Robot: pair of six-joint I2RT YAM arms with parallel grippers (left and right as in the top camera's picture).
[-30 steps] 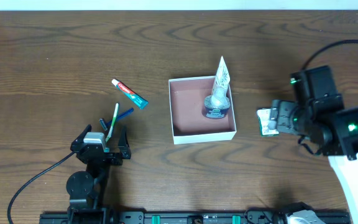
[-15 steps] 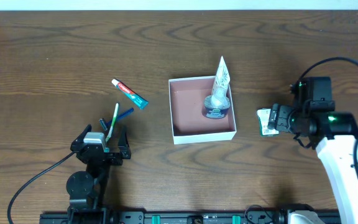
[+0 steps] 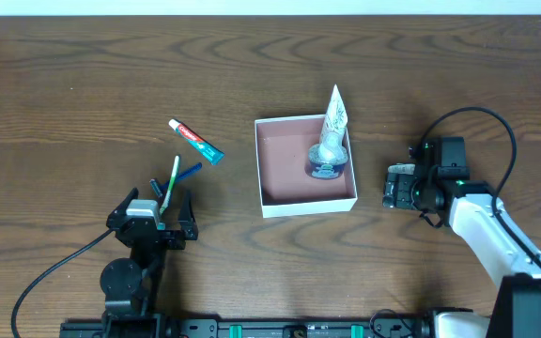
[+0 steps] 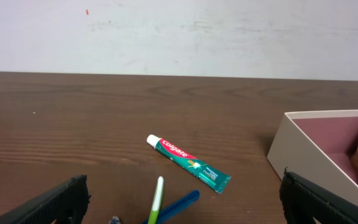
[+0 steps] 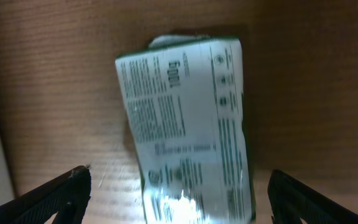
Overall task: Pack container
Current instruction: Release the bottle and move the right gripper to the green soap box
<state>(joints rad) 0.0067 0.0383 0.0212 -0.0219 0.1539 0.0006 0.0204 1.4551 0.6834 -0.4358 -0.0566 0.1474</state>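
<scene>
1. Your right gripper (image 5: 179, 196) hovers over a green-white packet (image 5: 185, 124), fingers spread to either side.
2. Your left gripper (image 3: 154, 218) has its fingers spread wide.
3. The container (image 3: 306, 204) sits mid-table, between both grippers.

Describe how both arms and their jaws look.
Left arm: black, with a black cable trailing from it. Right arm: white link, black wrist with small green lights, another black cable arching over it. Both sets of jaws are black.

"Colgate" on the toothpaste tube (image 4: 188, 165), "100g" on the green-edged white packet (image 5: 185, 124)
</scene>
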